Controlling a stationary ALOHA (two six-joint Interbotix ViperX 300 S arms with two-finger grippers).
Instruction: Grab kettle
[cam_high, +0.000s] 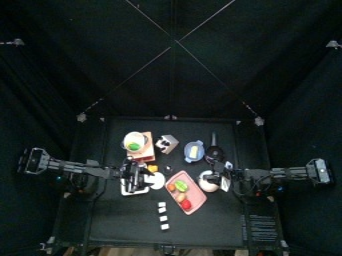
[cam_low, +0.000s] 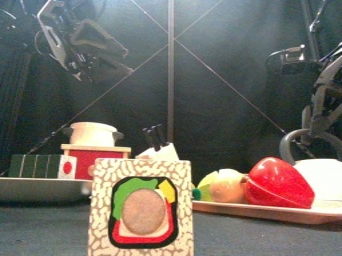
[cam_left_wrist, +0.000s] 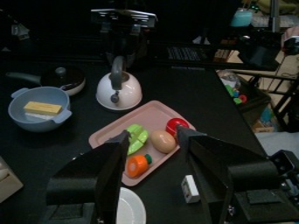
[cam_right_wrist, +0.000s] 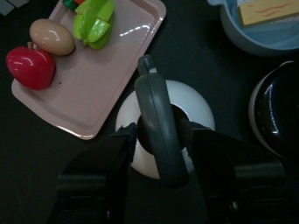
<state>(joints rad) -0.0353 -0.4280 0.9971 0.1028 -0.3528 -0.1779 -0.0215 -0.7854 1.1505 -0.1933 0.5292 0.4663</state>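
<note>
The kettle (cam_left_wrist: 118, 88) is small, rounded and whitish with a dark arched handle. It stands on the table just off the pink-red tray (cam_left_wrist: 117, 133). In the top view the kettle (cam_high: 210, 182) is at the tray's right side. My right gripper (cam_right_wrist: 167, 144) hangs right over the kettle (cam_right_wrist: 163, 118), open, with one jaw on each side of the handle. It also shows in the left wrist view (cam_left_wrist: 122, 39), above the kettle. My left gripper (cam_left_wrist: 152, 175) is open and empty, held above the table short of the tray. In the front view the kettle (cam_low: 321, 175) is at the far right.
The tray holds a red fruit (cam_left_wrist: 176, 125), a green piece (cam_left_wrist: 138, 136) and an orange one (cam_left_wrist: 138, 164). A light blue bowl (cam_left_wrist: 38, 109) and a dark pan (cam_left_wrist: 65, 79) stand beyond the kettle. A patterned box (cam_low: 140, 210) stands at the table's front edge.
</note>
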